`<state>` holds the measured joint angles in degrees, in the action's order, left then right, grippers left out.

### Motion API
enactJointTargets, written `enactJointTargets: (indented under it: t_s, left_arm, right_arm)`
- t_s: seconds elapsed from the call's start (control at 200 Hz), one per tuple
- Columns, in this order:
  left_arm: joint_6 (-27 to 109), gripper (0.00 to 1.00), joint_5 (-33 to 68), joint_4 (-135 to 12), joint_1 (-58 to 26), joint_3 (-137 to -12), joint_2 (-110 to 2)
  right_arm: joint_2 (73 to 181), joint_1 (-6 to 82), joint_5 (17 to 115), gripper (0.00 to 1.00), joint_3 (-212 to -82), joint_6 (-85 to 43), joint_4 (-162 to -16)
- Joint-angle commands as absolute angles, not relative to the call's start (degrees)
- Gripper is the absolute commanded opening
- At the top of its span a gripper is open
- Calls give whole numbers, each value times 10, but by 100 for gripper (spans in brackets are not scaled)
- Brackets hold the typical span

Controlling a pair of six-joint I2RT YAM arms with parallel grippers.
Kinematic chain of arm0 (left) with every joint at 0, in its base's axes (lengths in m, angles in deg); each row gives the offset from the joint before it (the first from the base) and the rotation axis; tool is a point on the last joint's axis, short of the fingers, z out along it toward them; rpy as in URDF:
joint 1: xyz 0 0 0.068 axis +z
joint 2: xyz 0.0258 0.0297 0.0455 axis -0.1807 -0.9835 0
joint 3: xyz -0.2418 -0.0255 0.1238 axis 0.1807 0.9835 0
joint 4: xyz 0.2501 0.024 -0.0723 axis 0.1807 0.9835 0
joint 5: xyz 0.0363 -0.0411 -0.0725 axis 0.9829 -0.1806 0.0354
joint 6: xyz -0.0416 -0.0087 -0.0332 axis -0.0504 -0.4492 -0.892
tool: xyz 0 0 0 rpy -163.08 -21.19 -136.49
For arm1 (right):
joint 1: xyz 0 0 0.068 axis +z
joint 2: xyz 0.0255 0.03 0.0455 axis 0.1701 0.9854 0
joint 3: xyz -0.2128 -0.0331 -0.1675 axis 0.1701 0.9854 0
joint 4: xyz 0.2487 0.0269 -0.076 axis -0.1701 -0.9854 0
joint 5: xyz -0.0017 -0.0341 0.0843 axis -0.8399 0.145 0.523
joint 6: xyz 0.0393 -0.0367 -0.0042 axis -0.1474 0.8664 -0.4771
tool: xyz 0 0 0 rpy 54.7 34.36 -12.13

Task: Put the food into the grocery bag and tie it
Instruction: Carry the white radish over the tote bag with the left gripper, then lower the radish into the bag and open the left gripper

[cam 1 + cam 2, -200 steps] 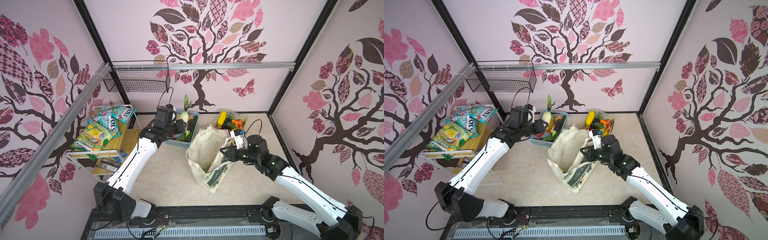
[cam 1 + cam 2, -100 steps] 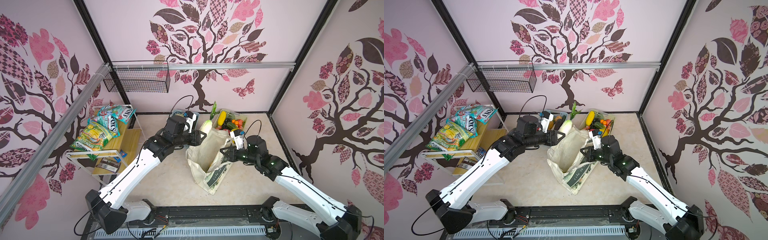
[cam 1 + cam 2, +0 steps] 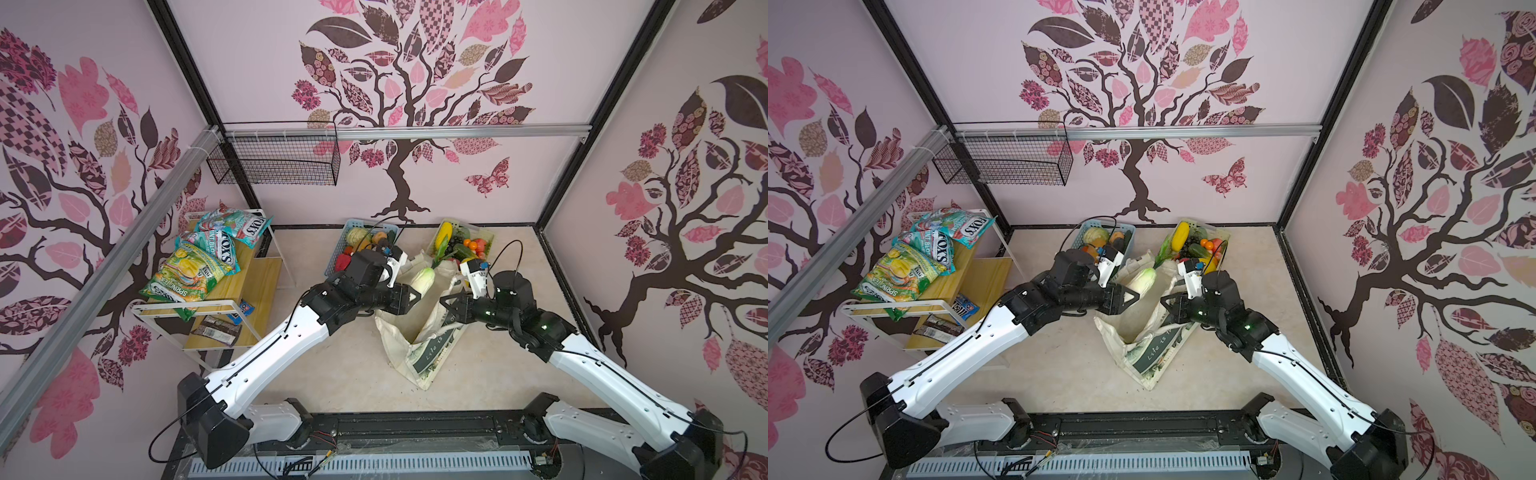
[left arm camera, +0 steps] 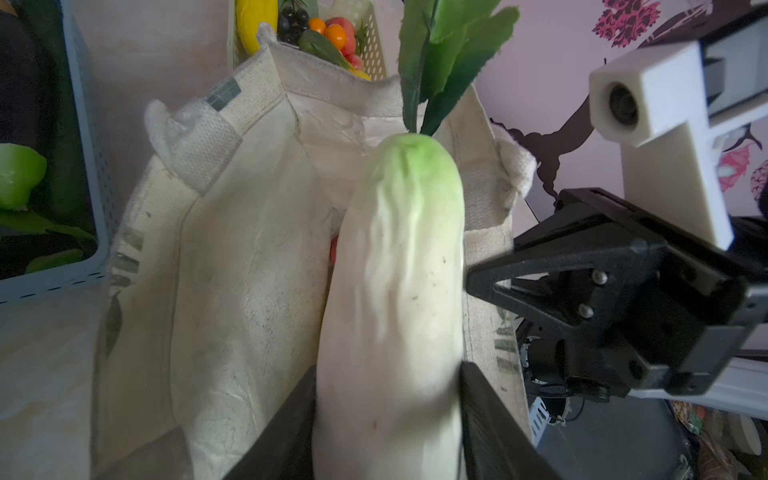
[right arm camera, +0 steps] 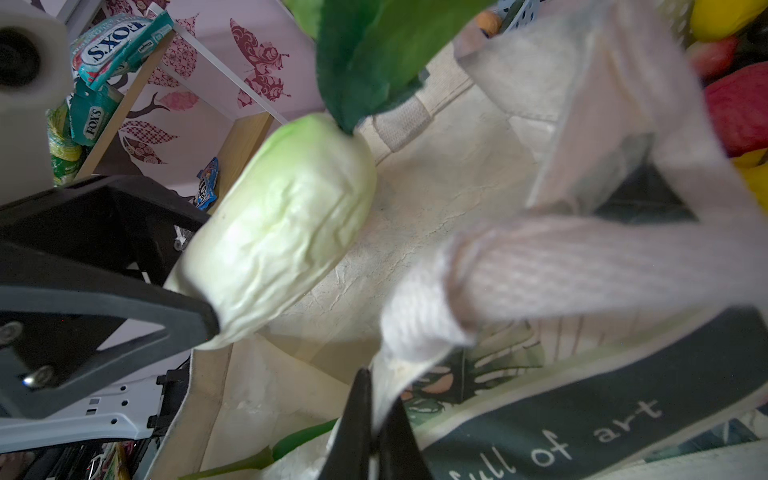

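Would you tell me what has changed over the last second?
The left gripper, shut on the white radish, carried it rightward from the blue basket to above the grocery bag's open mouth. The right gripper stayed shut on the bag's edge, holding it open; the bag hardly moved.

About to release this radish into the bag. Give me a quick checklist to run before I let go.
1. Grip of left tool on white radish: ok, the jaws clamp the end away from the leaves.
2. Hold of right tool on grocery bag edge: ok, shut on the cloth, mouth held open.
3. Radish body over the mouth: ok in both top views.
4. Far rim clear of radish leaves: not ok, they overhang it.
5. Room inside the bag: cannot tell, mostly hidden.
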<state>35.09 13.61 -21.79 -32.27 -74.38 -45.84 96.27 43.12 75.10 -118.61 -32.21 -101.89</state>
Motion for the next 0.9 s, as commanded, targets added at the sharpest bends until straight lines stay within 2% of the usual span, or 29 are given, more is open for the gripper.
enactJointTargets:
  t_s: [0.0,0.895]
  left_arm:
    - [372,49,142,-211,-326,-716,-450]
    - [387,49,152,-214,-355,-681,-508]
  right_arm:
    - [965,435,749,7,-1189,-324,-986]
    - [975,435,751,7,-1187,-329,-977]
